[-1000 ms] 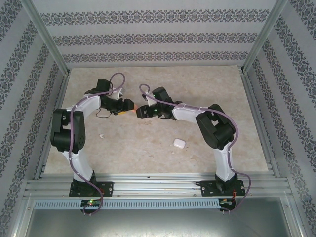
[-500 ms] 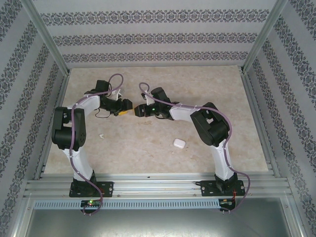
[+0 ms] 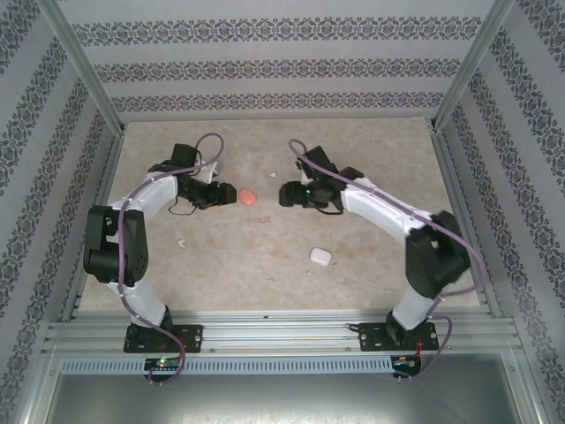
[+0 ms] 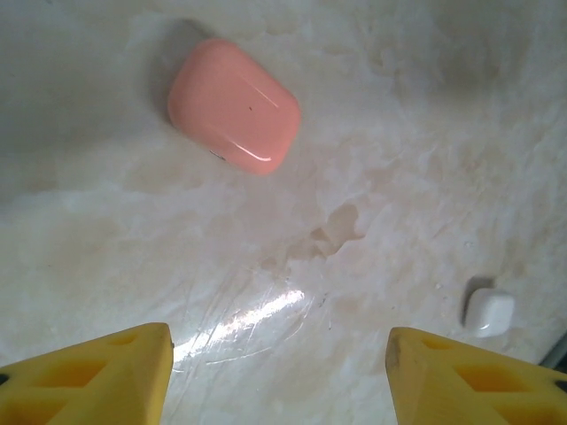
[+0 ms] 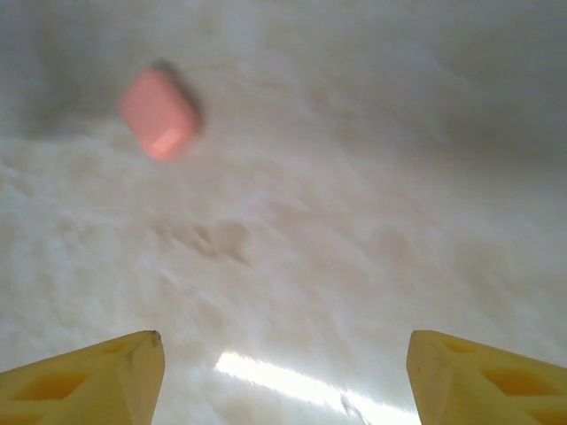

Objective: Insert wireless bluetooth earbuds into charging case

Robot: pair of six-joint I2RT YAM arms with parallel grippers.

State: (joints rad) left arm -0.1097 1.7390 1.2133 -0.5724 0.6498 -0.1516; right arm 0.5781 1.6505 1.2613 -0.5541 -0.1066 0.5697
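The pink charging case (image 3: 249,196) lies shut on the table between my two grippers, touched by neither. It sits ahead and up-left in the left wrist view (image 4: 235,104) and blurred at the upper left in the right wrist view (image 5: 159,113). My left gripper (image 3: 227,195) (image 4: 279,354) is open just left of it, with nothing between the yellow fingers (image 4: 97,376). My right gripper (image 3: 284,194) (image 5: 285,354) is open a short way to its right, also holding nothing. Tiny white specks that look like earbuds lie at the left (image 3: 181,242) and behind the case (image 3: 274,173).
A white case (image 3: 320,257) (image 4: 489,312) lies shut nearer the front, right of centre. Metal rails (image 3: 265,331) run along the near edge, and patterned walls (image 3: 265,66) enclose the table on the other sides.
The two grippers were close together around the pink case; they have drawn apart and the case now lies free on the table. The right arm swung right and its gripper opened wider.
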